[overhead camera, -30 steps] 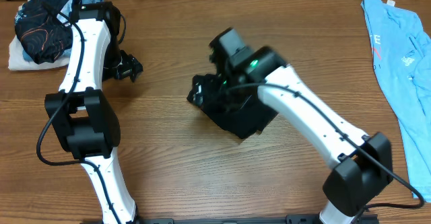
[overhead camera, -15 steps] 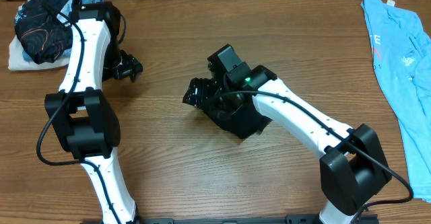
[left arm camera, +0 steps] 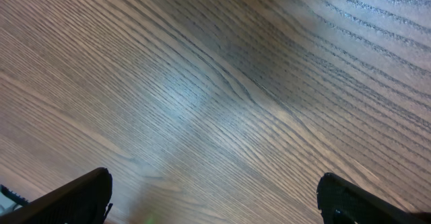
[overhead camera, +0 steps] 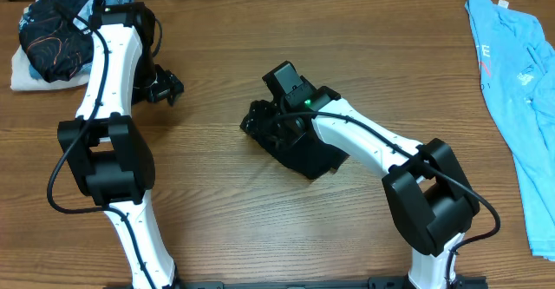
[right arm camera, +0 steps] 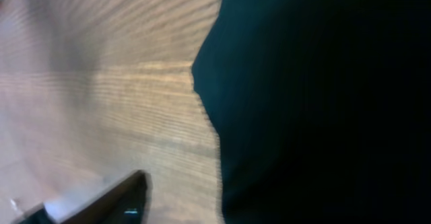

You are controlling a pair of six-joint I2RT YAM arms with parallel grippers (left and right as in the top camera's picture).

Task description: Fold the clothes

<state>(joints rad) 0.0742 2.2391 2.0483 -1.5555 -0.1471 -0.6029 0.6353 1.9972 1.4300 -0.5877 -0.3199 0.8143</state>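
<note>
A black garment (overhead camera: 314, 154) lies folded in a compact bundle at the table's middle. My right gripper (overhead camera: 257, 121) is low over its left edge. In the right wrist view the garment (right arm camera: 323, 103) fills the right side, and one finger of the right gripper (right arm camera: 219, 207) shows at the lower left over bare wood, set wide. The other finger is lost against the black cloth. My left gripper (overhead camera: 165, 88) is open and empty over bare wood at the upper left. In its wrist view the left gripper (left arm camera: 212, 204) shows only table between the jaws.
A stack of folded clothes (overhead camera: 52, 30), dark patterned on top, sits at the far left corner behind the left arm. A light blue T-shirt (overhead camera: 512, 72) lies spread along the right edge. The wood table (overhead camera: 225, 211) is bare between them.
My right arm has swung its elbow inward. Its gripper shifted slightly left, then back, staying at the black garment's left edge. The left arm has not moved.
</note>
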